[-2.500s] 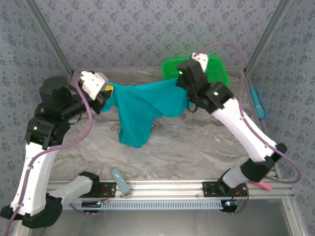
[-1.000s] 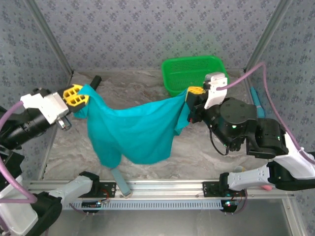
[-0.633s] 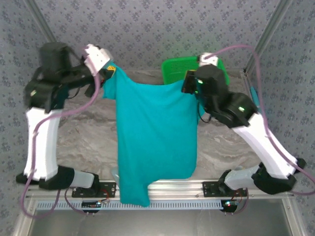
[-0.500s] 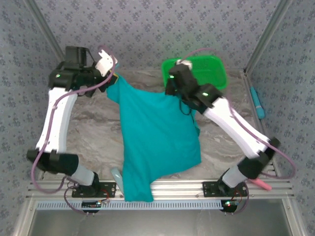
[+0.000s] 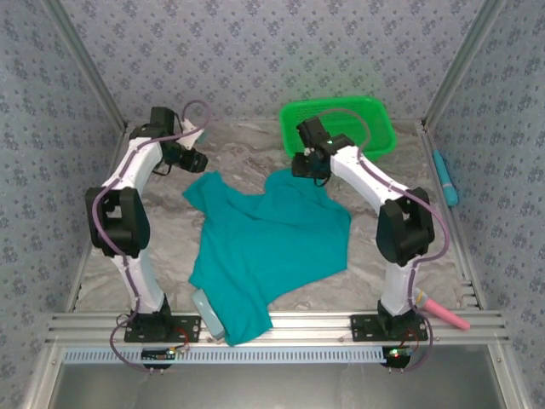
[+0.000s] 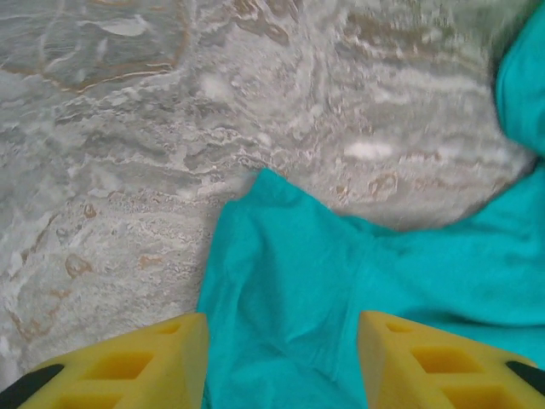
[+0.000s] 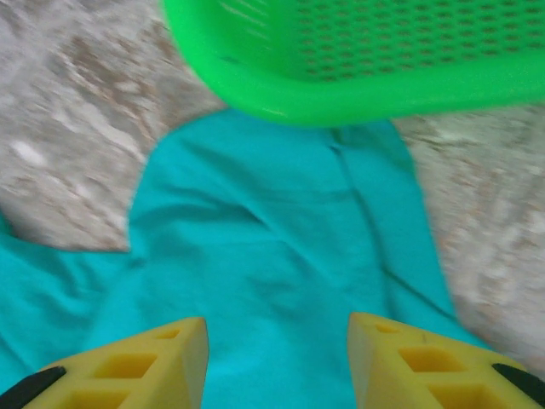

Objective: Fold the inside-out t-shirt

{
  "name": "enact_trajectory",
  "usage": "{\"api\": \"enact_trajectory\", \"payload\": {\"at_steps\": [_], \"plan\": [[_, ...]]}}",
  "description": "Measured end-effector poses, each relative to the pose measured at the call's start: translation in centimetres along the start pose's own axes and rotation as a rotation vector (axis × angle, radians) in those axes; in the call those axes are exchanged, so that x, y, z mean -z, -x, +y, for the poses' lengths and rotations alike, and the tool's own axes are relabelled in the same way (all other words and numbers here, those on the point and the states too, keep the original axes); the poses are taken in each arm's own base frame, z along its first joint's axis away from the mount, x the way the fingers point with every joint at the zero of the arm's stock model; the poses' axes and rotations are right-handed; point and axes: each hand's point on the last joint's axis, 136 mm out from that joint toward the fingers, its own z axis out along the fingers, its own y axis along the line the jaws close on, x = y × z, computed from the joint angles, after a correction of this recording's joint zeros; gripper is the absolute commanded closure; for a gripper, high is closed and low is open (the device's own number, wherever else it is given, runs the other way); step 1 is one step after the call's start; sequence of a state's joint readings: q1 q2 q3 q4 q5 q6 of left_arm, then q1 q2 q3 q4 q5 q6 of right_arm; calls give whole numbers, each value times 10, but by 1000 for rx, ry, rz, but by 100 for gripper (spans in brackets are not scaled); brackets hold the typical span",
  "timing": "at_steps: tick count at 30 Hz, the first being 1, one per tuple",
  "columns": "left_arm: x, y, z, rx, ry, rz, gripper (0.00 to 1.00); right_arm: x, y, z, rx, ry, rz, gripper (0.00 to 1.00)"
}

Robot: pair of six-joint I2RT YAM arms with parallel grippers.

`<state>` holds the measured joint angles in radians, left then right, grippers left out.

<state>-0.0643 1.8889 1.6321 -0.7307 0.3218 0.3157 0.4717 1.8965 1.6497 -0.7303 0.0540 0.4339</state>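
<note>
Grey marble-patterned tabletop [image 5: 153,247] bearing one teal soft-cloth t-shirt [image 5: 272,247], spread and rumpled at centre, near end over the front rail; one bright green plastic mesh basket [image 5: 341,119] behind; left gripper [image 6: 281,341] and right gripper [image 7: 277,341] both released, yellow fingers apart above its far corners

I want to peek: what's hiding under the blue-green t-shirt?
Mostly the marbled table. A small pale-blue thing pokes out beneath the near edge of the t-shirt; both its ends show, but I cannot tell what it is.

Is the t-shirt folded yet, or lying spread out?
Spread out, unfolded: the t-shirt lies open and mostly flat on the table, hem reaching the front rail.
</note>
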Motion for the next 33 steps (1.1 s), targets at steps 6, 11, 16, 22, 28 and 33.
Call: {"api": "enact_trajectory", "payload": {"at_steps": [6,11,16,22,28,33], "plan": [[10,-27,-43,284,-31,-23,55,-22,-38,-42,62,-40,118,53],[-30,-81,-67,453,-11,129,58,-41,-75,-66,110,-71,221,54],[-69,-115,-38,572,132,222,62,-54,-94,-90,81,-166,271,51],[-83,-102,-10,559,247,205,67,-47,-131,-120,-59,-209,322,79],[-95,-80,13,478,321,223,72,-39,-157,-118,-152,-147,349,100],[-91,-71,30,352,398,261,66,-9,-178,-77,-149,0,386,100]]}}
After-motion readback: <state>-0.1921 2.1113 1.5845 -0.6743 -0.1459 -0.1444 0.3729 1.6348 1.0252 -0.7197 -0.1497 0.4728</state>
